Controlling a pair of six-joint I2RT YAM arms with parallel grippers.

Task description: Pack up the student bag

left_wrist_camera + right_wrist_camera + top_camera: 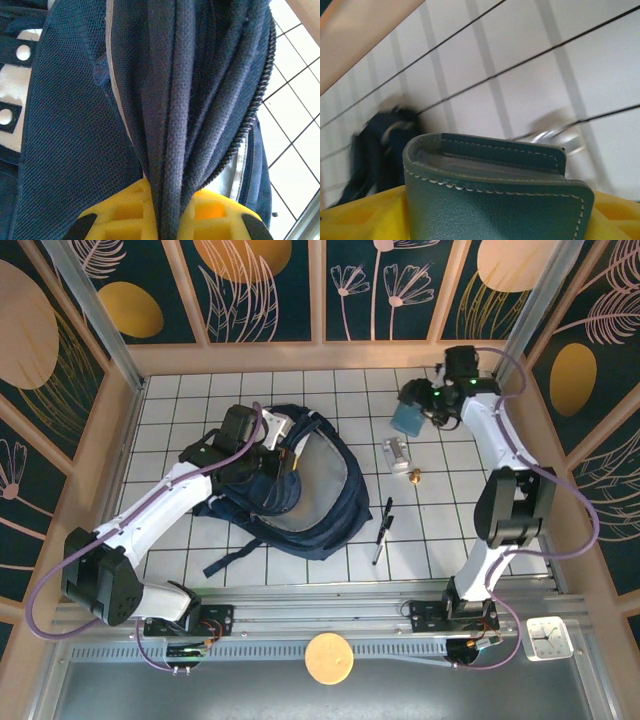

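So the student bag (310,505) is lying flat on the white tiled table (190,400), a bit left of the middle, with its straps trailing toward the near edge and the main compartment unzipped so you can see the grey lining. The left gripper (168,222) is clamped tight on a bunched fold of the bag's navy fabric, right next to the open zipper, and you can see its yellow fingers (125,215) pinching it from both sides. Over at the far right, the right gripper (490,222) has a teal wallet (406,419) with white stitching squeezed between its fingers, held up off the tiles and well apart from the bag. Just near of that wallet there's a small clear item (397,453) on the table that I can't make out, with a tiny gold-coloured thing (416,476) just beside it. A black pen (382,530) lies just to the right of the bag, closer to the near edge.
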